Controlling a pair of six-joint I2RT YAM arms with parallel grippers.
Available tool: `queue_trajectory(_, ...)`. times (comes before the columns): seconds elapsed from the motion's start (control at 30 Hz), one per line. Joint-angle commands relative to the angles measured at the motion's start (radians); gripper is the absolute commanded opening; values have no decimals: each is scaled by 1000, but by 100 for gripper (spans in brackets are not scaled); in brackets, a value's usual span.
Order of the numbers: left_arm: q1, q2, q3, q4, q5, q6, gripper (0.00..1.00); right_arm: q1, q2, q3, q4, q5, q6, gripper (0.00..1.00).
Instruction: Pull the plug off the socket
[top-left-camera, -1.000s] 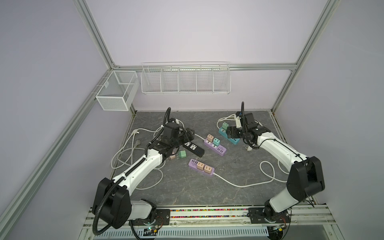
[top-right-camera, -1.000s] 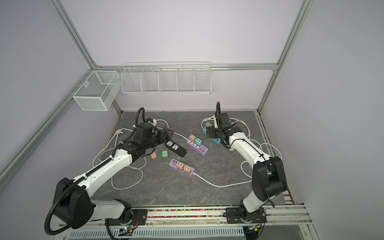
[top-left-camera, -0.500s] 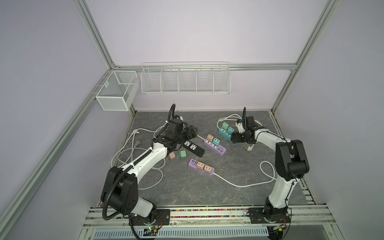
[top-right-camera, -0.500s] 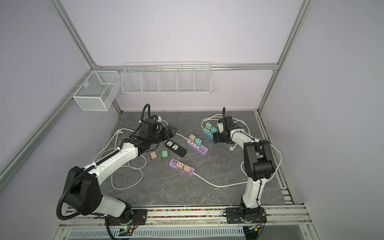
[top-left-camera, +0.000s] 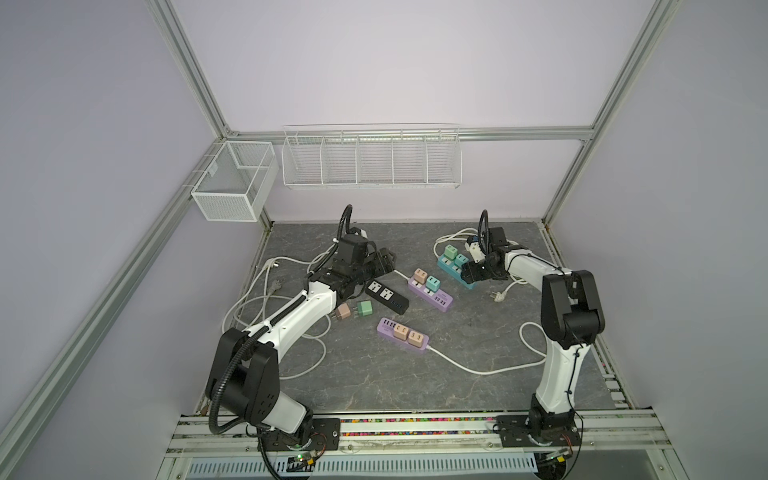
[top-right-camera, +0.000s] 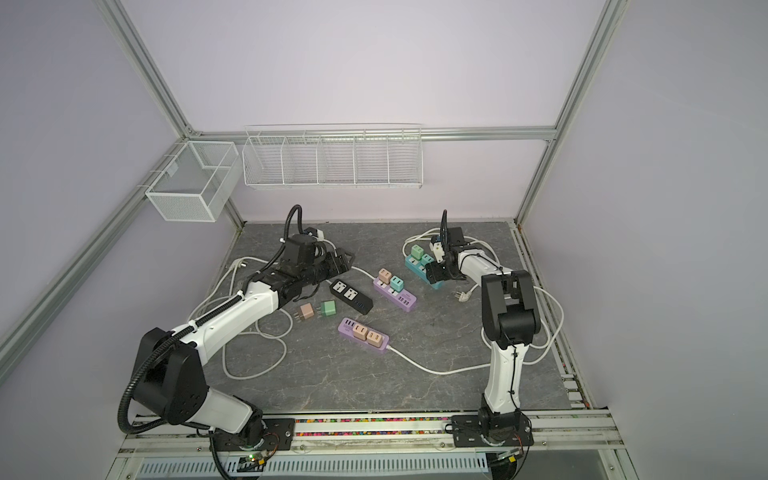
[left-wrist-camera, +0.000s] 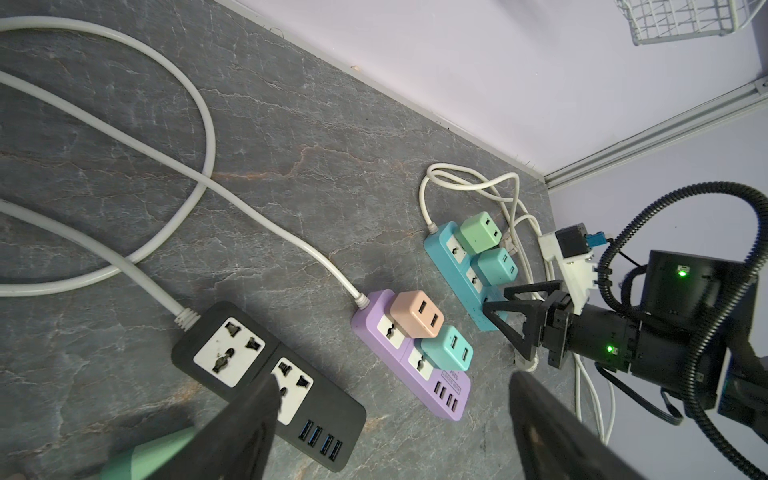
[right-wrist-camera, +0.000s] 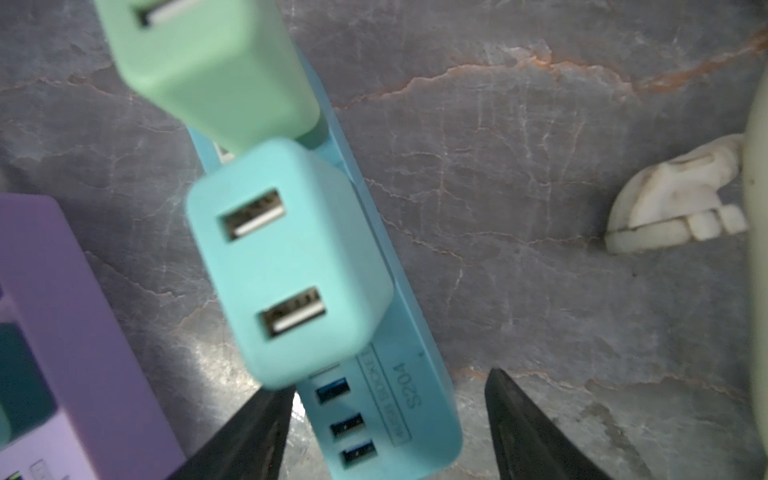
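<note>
- The right gripper (right-wrist-camera: 390, 386) sits right of centre in both top views. Its jaws stand apart on either side of the USB end of the teal strip (right-wrist-camera: 415, 374). In the right wrist view a gap shows beside one finger, so it is released and clamped on nothing.
- The left gripper (left-wrist-camera: 392, 374) is released too, with its fingers spread wide and nothing between them. It is near the black strip (top-left-camera: 386, 296), left of centre in a top view.
- The plug most likely in hand is the teal adapter (right-wrist-camera: 286, 266). It is seated in the teal strip just above the right fingertips in the wrist view. The green adapter (right-wrist-camera: 208, 62) is seated next to it, toward the upper left of that frame.
- Done, by the look of it: the black strip's two sockets are bare. A loose pink adapter (top-left-camera: 343, 311) and a loose green adapter (top-left-camera: 365, 308) lie on their sides just beside it on the mat (top-left-camera: 374, 374).
- Left to do: six adapters are plugged in. They are both on the teal strip, the pair on the middle purple strip (top-left-camera: 440, 297), and the two pink ones on the lower purple strip (top-left-camera: 386, 326).
- I judge the task roughly a quarter through. The right arm looks set to pin the teal strip, and neither gripper has hold of a plug yet.
</note>
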Motion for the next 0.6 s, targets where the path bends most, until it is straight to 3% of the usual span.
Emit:
queue_trajectory(0.0,-4,9,25,-8,-17,18,87,13,36,26,-50,-4,-51,72)
queue_trajectory(0.23,-4,4,23,-18,-26,23,87,15,59,46,-76,-19,-64,71)
queue_trajectory(0.57,-2,-17,2,-17,-46,30,87,55,38,23,-80,18,-42,56)
